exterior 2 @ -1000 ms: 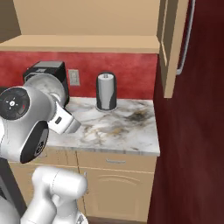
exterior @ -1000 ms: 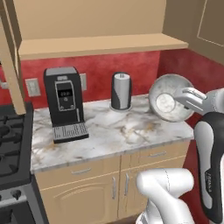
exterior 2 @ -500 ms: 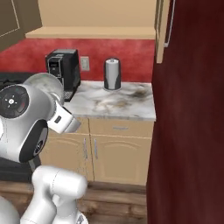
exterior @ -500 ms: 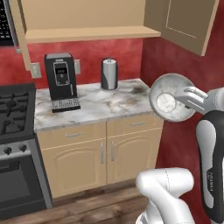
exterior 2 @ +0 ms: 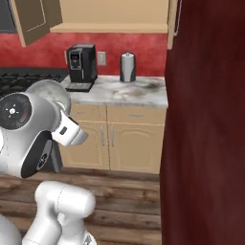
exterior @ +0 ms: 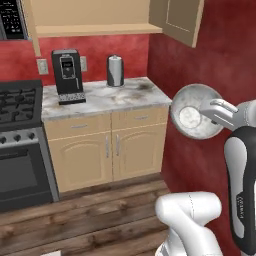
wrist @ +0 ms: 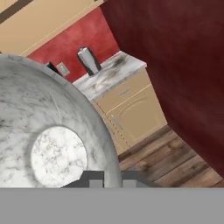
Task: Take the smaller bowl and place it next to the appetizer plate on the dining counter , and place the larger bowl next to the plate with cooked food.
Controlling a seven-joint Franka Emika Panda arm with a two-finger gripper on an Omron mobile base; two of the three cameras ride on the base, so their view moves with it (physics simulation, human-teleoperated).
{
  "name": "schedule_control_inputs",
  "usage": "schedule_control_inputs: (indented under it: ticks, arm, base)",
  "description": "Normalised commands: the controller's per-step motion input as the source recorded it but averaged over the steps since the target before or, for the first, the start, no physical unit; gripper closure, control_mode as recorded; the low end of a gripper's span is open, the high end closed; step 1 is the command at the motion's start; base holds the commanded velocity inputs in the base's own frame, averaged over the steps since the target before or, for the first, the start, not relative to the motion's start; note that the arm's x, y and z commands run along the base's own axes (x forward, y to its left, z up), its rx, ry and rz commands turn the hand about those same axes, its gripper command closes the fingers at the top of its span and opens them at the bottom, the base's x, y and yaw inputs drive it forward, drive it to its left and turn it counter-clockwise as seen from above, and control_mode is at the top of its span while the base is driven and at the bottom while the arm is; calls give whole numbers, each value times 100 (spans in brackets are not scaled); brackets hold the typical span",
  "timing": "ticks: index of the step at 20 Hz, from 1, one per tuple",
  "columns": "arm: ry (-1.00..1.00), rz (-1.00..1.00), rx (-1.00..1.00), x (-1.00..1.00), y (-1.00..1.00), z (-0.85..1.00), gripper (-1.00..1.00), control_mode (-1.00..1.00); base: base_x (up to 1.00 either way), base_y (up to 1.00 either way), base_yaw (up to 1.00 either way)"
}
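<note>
Before the red wall, the gripper (exterior: 212, 111) clamps the smaller bowl's (exterior: 196, 111) rim.

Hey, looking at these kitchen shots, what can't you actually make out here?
- Fingertips of the gripper: left base view, hidden by the rim of the smaller bowl they are shut on.
- Coffee machine: hand view, mostly behind the bowl.
- Stove: left base view, cut off by the left edge.
- Coffee machine display: too small to read.

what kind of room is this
A home kitchen, by the look of it: a black gas stove, a coffee machine on a marble counter, and beige wood cabinets against a red wall.
</note>
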Motion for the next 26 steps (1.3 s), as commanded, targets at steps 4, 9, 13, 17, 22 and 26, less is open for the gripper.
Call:
schedule_control_inputs:
  ticks: [4,9,13,17,22,26]
  arm:
    - [0,0,0,0,0,0,100,100]
    - [0,0,0,0,0,0,100,100]
    - [0,0,0,0,0,0,100,100]
    - [0,0,0,0,0,0,100,100]
    - [0,0,0,0,0,0,100,100]
    - [0,0,0,0,0,0,100,100]
  base:
    - [-100,3,1]
    - [-100,6,2]
    - [-100,9,1]
    - [-100,21,2]
    - [-100,39,4]
    - [-100,48,2]
